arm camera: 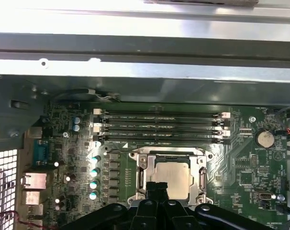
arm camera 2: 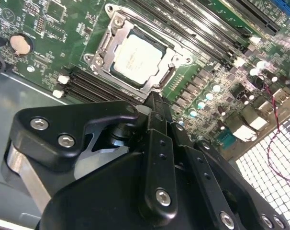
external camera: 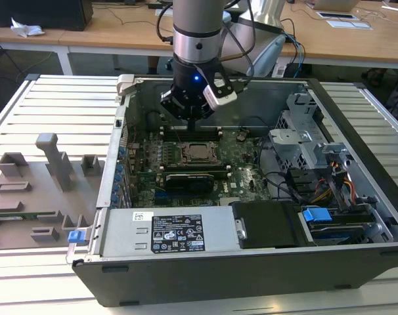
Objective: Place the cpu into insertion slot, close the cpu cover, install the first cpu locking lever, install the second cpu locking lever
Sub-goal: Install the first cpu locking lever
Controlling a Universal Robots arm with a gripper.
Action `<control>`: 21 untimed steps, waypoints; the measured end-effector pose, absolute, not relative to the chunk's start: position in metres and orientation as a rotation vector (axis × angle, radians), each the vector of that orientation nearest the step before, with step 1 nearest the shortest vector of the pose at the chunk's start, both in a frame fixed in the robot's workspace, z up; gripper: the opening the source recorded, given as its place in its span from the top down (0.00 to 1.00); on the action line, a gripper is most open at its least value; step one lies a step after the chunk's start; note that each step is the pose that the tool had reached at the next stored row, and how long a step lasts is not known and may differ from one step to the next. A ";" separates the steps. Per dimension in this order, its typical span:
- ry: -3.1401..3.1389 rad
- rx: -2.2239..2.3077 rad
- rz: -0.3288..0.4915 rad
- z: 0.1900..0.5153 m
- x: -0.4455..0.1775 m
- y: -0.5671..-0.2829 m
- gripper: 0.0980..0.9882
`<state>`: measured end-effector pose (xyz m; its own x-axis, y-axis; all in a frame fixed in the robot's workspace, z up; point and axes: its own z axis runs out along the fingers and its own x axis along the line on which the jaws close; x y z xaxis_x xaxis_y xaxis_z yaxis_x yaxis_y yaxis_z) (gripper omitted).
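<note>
- We see the cpu (arm camera 2: 135,56) lying flat in the insertion slot (arm camera 2: 165,76) with its pale metal face up. That part of the work looks done.
- The cpu cover (arm camera 2: 117,33) appears to lie down around the chip, framing it along the slot's rim. We cannot tell whether either locking lever is latched.
- The hand (arm camera 2: 153,98) is poised close over one edge of the slot. Its fingers are drawn together with nothing between them. We cannot say whether the tip touches the rim.
- In the exterior view the hand (external camera: 191,123) hangs inside the open computer case (external camera: 356,164), above the slot. The case stands on the slatted bench (external camera: 54,98).
- Long memory slots (arm camera: 159,127) run just beside the slot on the green board (arm camera: 245,167).
- We judge the chip to be light, thin and stiff, with a smooth face that gives little friction. Its contact side and the slot's pins are probably the fragile parts, so it is best held by two opposite edges.
- The cover looks like thin, stiff sheet metal. Any pressing belongs on its frame beside the window, not on the chip's face.
</note>
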<state>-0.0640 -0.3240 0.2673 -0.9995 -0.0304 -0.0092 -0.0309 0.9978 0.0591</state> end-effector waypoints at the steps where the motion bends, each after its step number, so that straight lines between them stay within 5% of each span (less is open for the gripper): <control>1: 3.131 -0.048 0.093 0.267 -0.066 -0.324 0.99; 21: 3.132 -0.048 0.093 0.267 -0.088 -0.324 0.99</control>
